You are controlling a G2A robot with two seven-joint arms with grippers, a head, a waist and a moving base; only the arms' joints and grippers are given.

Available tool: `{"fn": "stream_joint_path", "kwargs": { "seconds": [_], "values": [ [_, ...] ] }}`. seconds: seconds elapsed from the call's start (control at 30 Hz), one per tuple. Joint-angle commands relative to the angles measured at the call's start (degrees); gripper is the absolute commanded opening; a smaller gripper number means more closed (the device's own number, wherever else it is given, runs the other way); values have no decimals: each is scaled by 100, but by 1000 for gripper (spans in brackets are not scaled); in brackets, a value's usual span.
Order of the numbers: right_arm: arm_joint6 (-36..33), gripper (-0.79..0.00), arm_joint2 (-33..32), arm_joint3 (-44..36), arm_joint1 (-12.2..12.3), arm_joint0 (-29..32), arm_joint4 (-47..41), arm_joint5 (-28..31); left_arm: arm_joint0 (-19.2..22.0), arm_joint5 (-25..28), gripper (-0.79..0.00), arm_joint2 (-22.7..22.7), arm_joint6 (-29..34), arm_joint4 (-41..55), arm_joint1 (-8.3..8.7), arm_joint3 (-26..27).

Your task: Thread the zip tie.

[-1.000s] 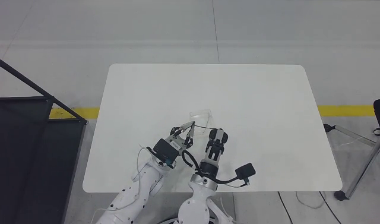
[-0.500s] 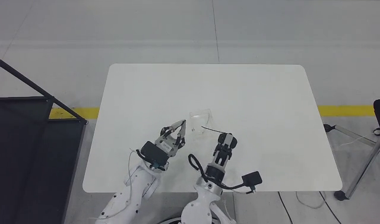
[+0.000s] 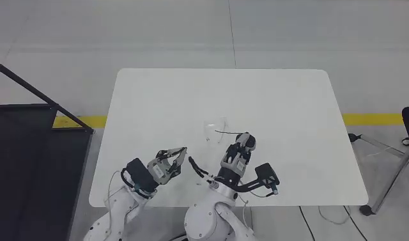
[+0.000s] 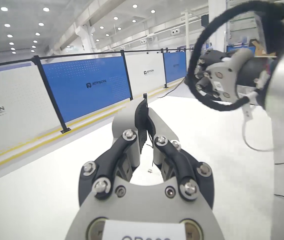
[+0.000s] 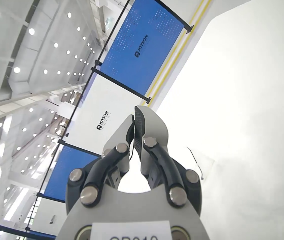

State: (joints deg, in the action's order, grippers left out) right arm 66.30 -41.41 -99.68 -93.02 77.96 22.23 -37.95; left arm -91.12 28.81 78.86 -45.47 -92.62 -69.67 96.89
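Right tool (image 5: 135, 119): narrow, pads pressed together on one end of the zip tie. In the top view it (image 3: 245, 139) sits just below the middle of the frame, tips pointing toward the upper frame.

Left tool (image 4: 144, 112): also narrow, pads closed flat on each other, with nothing gripped that I can make out. In the top view it (image 3: 178, 155) is at the lower left of centre, near the counter's front edge, tips pointing right and slightly up.

Zip tie (image 3: 225, 133): a thin black strip lying nearly level across the middle of the top view. Its right end is held in the right tool's tips. The tie (image 5: 194, 159) is above the counter, in that tool's grip. It is well apart from the left tool, up and to the right of it.

Clear bag (image 3: 213, 128): a small see-through film, with the tie's left part over it. I cannot tell whether another thin black strip is inside or on top of it (image 5: 206, 167).

Counter (image 3: 287, 107): a white top with rounded corners, carrying the bag.

Cable loop (image 4: 203, 58): a black sleeved cable ringing the right arm's wrist, seen from the left wrist view.

Fence panels (image 4: 87, 83): blue and white, on black posts, beyond the counter.

Yellow line (image 3: 377, 119): floor marking at the right edge of the top view.

Black frame (image 3: 32, 158): a dark panel at the left edge of the top view, beside the counter.
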Motion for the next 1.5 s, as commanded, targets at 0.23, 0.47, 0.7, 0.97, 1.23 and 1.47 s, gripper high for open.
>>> {"fn": "stream_joint_path", "kwargs": {
  "seconds": [0.23, 0.47, 0.7, 0.97, 1.23, 1.47],
  "values": [
    [-47, -785, -30, -20, -12, 15, 1, -50, -22, 46, -785, 24, -12, 37, 4, 4],
    [-651, -785, -365, 593, -100, -235, -240, 47, 102, 538, -785, 239, 369, 1004, 30, -76],
    [-1464, -785, -706, 1522, -268, -848, -686, -62, 178, 822, -785, 432, 563, 1453, 69, -170],
    [-1559, -785, -1040, 2097, -462, -1258, -950, -481, 252, 777, -785, 395, 631, 1518, 80, -239],
    [-1667, -785, -1244, 2247, -528, -1184, -711, -628, 310, 731, -785, 345, 645, 1540, 88, -289],
    [-2007, -785, -1276, 2226, -544, -1082, -285, -775, 318, 701, -785, 326, 624, 1537, 99, -297]
  ]
}}
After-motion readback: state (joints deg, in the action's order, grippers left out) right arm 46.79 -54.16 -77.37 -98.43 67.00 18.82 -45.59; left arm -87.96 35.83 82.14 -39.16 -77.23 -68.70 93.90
